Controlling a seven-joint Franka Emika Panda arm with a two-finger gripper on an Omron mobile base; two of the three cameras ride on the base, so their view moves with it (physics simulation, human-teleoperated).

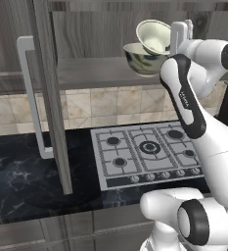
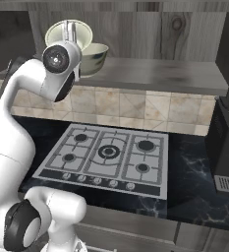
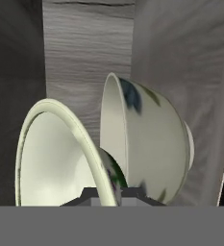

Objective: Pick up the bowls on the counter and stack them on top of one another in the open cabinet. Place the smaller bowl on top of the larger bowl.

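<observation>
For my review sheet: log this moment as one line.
phase: stacking | gripper: shut on smaller bowl rim, tilted | larger bowl: upright on open cabinet shelf | smaller bowl above it, not yet nested

No legible text, label, brand, number or sign appears in any view. A small pale marking on the arm's black forearm band (image 1: 184, 99) is too blurred to read.
</observation>
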